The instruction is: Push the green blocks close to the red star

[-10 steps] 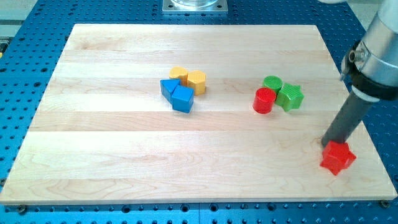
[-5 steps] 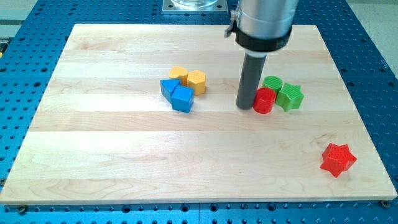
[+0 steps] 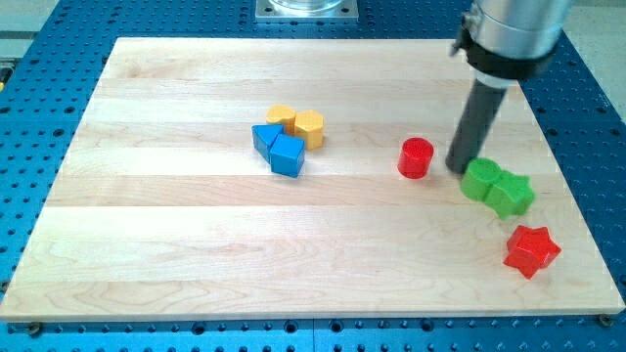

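Note:
The red star (image 3: 531, 250) lies near the board's lower right corner. A green cylinder (image 3: 479, 179) and a green star (image 3: 511, 194) touch each other just up and left of the red star, with a small gap to it. My tip (image 3: 459, 165) stands at the green cylinder's upper left edge, touching or nearly touching it. A red cylinder (image 3: 416, 157) stands alone to the left of my tip.
Two blue blocks (image 3: 278, 148) and two yellow blocks (image 3: 298, 123) cluster left of the board's centre. The wooden board's (image 3: 196, 244) right edge runs close to the red star. A metal mount (image 3: 306, 9) sits at the view's top.
My tip went from beside the red star to the red cylinder's left, then to the green blocks. The green cylinder and green star slid down-right toward the red star. The red cylinder stayed put.

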Available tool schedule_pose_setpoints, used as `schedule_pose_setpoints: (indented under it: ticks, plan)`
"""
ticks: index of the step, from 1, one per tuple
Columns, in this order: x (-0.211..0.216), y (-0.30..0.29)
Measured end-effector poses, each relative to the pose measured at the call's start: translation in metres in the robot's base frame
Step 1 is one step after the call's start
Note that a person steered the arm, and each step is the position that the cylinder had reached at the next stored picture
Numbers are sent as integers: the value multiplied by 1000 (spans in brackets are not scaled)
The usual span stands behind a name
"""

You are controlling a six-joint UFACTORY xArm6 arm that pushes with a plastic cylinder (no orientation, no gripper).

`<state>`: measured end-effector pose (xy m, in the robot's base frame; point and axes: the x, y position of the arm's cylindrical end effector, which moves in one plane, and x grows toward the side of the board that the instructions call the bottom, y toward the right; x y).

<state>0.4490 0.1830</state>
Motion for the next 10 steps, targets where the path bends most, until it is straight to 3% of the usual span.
schedule_pose_setpoints:
  ticks: [1, 2, 3, 5, 6, 7, 8, 10]
  plan:
    - [-10, -6]
    - [-2, 33]
    - [29, 36]
    - [65, -4]
    - [21, 14]
    - [21, 73]
    - [56, 83]
    - [69, 3]
